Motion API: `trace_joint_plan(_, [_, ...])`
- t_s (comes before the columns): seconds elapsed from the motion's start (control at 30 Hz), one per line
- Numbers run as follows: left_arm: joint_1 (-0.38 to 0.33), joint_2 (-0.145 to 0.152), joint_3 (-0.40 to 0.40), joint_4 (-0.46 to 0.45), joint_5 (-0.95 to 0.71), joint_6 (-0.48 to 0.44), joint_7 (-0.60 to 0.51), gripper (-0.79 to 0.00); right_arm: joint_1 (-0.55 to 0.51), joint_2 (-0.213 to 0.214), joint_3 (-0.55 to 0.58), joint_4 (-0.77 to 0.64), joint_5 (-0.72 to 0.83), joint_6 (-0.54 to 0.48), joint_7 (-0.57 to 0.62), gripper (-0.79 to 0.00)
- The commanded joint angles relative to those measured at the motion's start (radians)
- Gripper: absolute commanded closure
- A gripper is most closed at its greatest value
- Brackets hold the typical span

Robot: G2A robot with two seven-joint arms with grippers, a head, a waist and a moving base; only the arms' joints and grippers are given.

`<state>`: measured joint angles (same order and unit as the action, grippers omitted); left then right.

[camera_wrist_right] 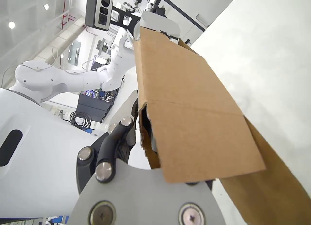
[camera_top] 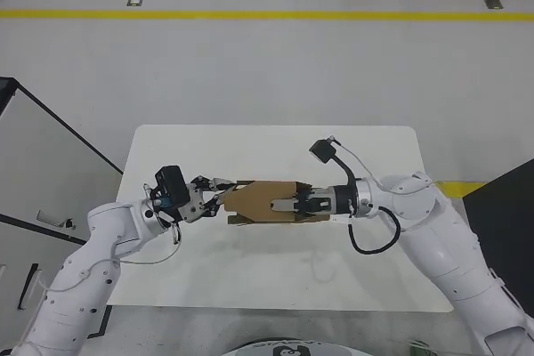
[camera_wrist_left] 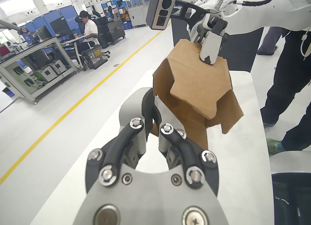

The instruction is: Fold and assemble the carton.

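Note:
A brown cardboard carton (camera_top: 258, 203) is held above the middle of the white table (camera_top: 276, 276), partly folded, between both grippers. My left gripper (camera_top: 224, 194) is at its left end and looks shut on a lower flap; in the left wrist view the carton (camera_wrist_left: 194, 82) rises just beyond that gripper (camera_wrist_left: 155, 114), with loose flaps hanging down. My right gripper (camera_top: 280, 204) is shut on the carton's right end, one finger (camera_wrist_left: 209, 48) pressing on the top panel. In the right wrist view the carton (camera_wrist_right: 189, 114) hides part of the right gripper (camera_wrist_right: 148, 138).
The table (camera_wrist_left: 238, 162) is bare around the carton. A black-framed cabinet (camera_top: 36, 151) stands off the table's left side and a dark panel (camera_top: 516, 214) off its right. A yellow floor line (camera_top: 267, 14) runs beyond the far edge.

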<state>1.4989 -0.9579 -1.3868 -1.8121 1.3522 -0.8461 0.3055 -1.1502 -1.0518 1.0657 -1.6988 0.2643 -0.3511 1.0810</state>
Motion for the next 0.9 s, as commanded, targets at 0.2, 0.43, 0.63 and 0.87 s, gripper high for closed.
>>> trace_joint_plan(0.2, [0.001,0.000,0.001,-0.003,-0.001,-0.005,-0.002,0.000,-0.023,0.004,0.030,-0.009,-0.013,-0.005,-0.058,0.000])
trace_joint_plan(0.43, [0.004,0.000,0.014,-0.019,0.002,-0.029,0.017,0.000,-0.022,0.004,0.016,-0.015,-0.001,0.006,-0.036,0.000])
trace_joint_plan(0.63, [0.002,0.000,0.012,-0.004,-0.005,-0.016,0.018,0.000,-0.012,0.003,0.002,-0.010,0.012,0.006,-0.004,0.000])
trace_joint_plan(0.87, [-0.006,0.000,0.009,0.006,-0.013,-0.013,0.011,0.000,-0.003,0.002,-0.012,-0.002,0.029,-0.004,0.040,0.000])
